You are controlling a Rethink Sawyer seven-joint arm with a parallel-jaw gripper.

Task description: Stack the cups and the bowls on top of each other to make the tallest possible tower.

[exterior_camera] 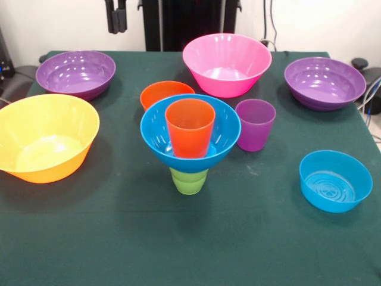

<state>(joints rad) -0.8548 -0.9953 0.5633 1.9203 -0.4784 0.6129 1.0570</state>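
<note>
green table cloth [178, 250] | tower [190, 143] at centre: orange cup set in blue bowl on green cup | small orange bowl [164, 92] not yet stacked, purple cup [255, 124] beside | gripper [116, 15] drawn back at top, fingers' state cannot be told

Single view, front: camera set beyond the near edge of the green table [190, 250], raised, angled down across it toward the white wall [309, 24]; close enough that table sides run past frame; gripper [116, 27] hangs at top edge.
</note>
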